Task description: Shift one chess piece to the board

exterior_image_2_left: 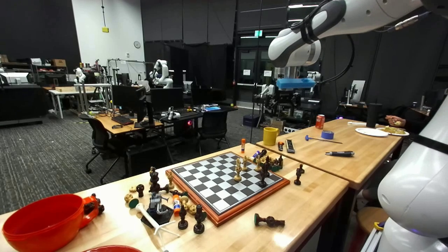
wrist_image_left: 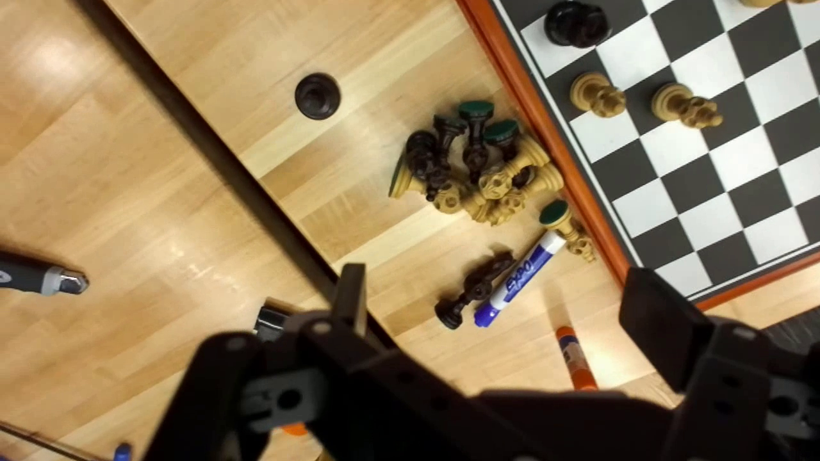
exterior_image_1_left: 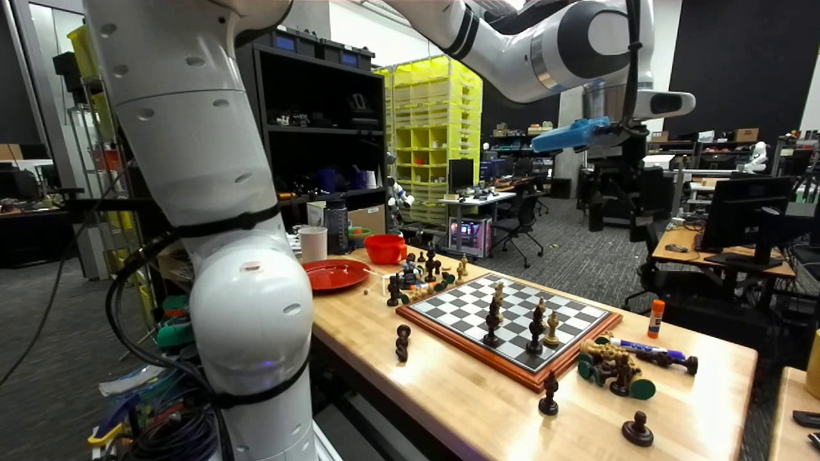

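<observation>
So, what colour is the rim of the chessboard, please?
The chessboard rim is reddish-brown, clearest in an exterior view.

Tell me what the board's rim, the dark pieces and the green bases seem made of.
Board's rim: likely varnished wood, reddish-brown with a soft sheen. Dark pieces: glossy, judging by their highlights; varnished wood or plastic, can't tell which. Green bases: perhaps felt, matte and flat-coloured; texture too small to confirm.
</observation>
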Controlling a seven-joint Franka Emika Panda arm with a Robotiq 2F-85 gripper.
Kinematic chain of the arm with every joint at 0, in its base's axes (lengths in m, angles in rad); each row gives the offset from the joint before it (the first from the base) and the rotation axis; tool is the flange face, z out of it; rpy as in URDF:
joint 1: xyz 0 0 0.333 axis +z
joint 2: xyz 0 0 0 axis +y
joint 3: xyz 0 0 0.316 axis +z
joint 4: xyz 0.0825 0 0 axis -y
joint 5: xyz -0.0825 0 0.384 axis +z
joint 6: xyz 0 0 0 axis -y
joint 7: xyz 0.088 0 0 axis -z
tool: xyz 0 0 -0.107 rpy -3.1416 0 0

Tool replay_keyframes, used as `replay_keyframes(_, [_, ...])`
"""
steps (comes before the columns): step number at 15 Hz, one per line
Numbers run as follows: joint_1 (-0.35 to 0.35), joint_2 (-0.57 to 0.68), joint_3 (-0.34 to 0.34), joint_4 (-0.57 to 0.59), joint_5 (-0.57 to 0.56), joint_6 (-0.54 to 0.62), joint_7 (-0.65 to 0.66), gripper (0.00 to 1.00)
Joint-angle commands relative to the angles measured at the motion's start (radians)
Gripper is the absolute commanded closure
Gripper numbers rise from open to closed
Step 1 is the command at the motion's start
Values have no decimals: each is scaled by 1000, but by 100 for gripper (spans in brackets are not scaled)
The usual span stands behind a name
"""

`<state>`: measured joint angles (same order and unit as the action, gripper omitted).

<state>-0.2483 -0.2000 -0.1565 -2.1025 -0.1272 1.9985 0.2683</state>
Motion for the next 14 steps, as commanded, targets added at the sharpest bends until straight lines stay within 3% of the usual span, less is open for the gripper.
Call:
replay_keyframes(1, [-16,67,-33,37,-31,12,12,0])
replay_keyframes(6, [-19,133,-71,19,-56,69,-30,0])
replay_keyframes(14, [-9,154,-73,22,-48,76,-26,0])
